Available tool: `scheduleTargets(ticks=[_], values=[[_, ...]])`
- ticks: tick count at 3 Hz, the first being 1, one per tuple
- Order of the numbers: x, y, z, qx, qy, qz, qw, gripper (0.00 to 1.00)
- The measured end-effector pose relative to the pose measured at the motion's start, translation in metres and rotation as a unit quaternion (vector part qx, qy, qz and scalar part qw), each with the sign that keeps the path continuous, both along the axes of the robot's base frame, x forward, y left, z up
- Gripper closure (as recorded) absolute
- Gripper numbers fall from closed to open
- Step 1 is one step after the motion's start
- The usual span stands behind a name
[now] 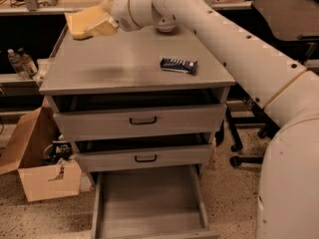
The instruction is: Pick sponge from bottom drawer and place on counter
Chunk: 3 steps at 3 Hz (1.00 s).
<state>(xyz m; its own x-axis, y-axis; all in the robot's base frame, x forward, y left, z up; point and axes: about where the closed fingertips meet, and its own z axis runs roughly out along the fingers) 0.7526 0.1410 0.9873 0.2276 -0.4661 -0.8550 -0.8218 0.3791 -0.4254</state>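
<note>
My gripper (88, 26) hangs over the back left corner of the grey counter (124, 66), a little above it. It is shut on the pale-yellow sponge (79, 28), which sticks out to the left between the yellowish finger pads. The white arm reaches in from the right. The bottom drawer (149, 203) is pulled open at the bottom of the view and its flat grey floor is bare. A dark blue snack bar (178, 64) lies on the counter's right half.
Two grey drawers with black handles (143, 120) sit slightly open above the bottom drawer. An open cardboard box (42, 171) stands on the floor at the left. Bottles (21, 61) stand on a shelf far left. Chair legs (244, 148) are at the right.
</note>
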Motion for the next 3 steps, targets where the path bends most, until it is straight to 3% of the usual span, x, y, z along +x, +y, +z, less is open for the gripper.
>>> scheduleTargets(ticks=[1, 2, 3], values=[[0.008, -0.002, -0.001, -0.013, -0.003, -0.022, 0.9997, 1.00], [0.028, -0.011, -0.021, -0.067, 0.011, -0.072, 0.9951, 1.00], [0.058, -0.050, -0.063, -0.133, 0.078, -0.157, 0.9756, 1.00]])
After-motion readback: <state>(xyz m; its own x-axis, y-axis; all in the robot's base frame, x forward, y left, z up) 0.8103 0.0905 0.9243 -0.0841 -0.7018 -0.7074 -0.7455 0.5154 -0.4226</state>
